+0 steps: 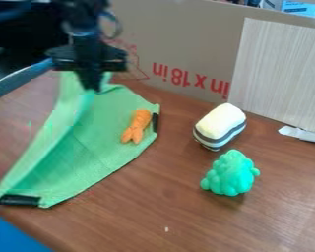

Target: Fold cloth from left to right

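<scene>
Gripping green cloth [101, 147] by its raised far end, closed black fingers [93, 86]; orange toy [137, 126] upon it; striped block [219, 127], green lumpy toy [230, 173] alongside, on brown worktop [167, 206].

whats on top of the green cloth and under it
An orange toy lies on the green cloth, near a black strip at its right edge. What is underneath is covered and can't be seen.

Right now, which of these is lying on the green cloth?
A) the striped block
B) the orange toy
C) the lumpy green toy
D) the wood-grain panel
B: the orange toy lies on the green cloth, just beside the black piece at the cloth's edge.
</scene>
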